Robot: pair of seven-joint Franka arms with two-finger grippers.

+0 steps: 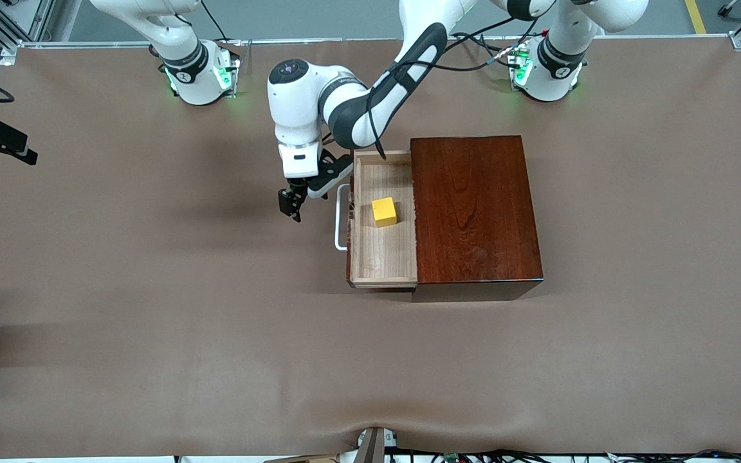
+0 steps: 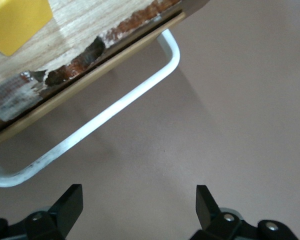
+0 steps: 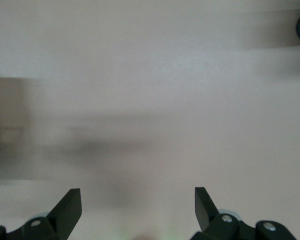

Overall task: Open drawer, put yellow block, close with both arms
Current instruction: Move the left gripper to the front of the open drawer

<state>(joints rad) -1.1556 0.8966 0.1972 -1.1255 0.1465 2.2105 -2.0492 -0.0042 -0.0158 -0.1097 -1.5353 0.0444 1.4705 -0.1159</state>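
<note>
On the brown table (image 1: 152, 321) the drawer (image 1: 383, 257) stands open with the block (image 1: 384, 211) inside; only closing is left. The left gripper (image 1: 291, 204) hangs beside the handle (image 1: 341, 218), fingers apart. The right gripper (image 3: 137, 210), open, waits over bare table.

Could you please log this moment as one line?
drawer: open | yellow block: inside drawer | left gripper: open, by handle | right gripper: open, over bare table
</note>
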